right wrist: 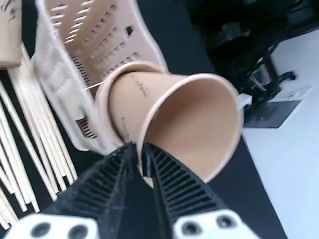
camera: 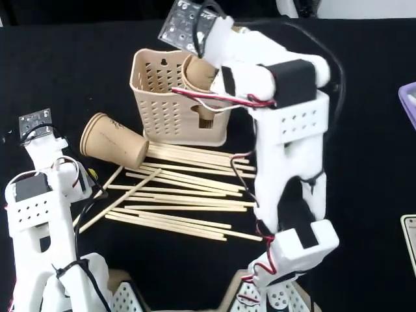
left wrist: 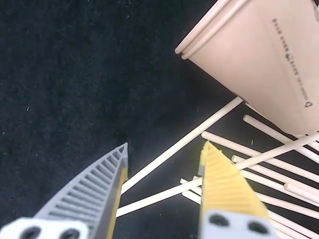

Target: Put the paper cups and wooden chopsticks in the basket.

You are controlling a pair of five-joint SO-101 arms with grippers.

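A beige slotted basket (camera: pixel 159 97) stands at the back of the black table. My right gripper (right wrist: pixel 138 147) is shut on the rim of a paper cup (right wrist: pixel 194 124), holding it tilted over the basket's (right wrist: pixel 75 64) near corner. The cup's base end points into a rounded rim, apparently a second cup inside the basket. Another paper cup (camera: pixel 114 142) lies on its side left of the basket. Several wooden chopsticks (camera: pixel 182 195) are spread in front of it. My left gripper (left wrist: pixel 164 147) hangs open just above the leftmost chopsticks (left wrist: pixel 174 152), close to the lying cup's (left wrist: pixel 269 55) rim.
A purple object (camera: pixel 408 104) and a pale flat item (camera: pixel 411 240) sit at the table's right edge. The right arm's white body (camera: pixel 286 143) rises beside the chopsticks' right ends. Bare black cloth lies left of and behind the basket.
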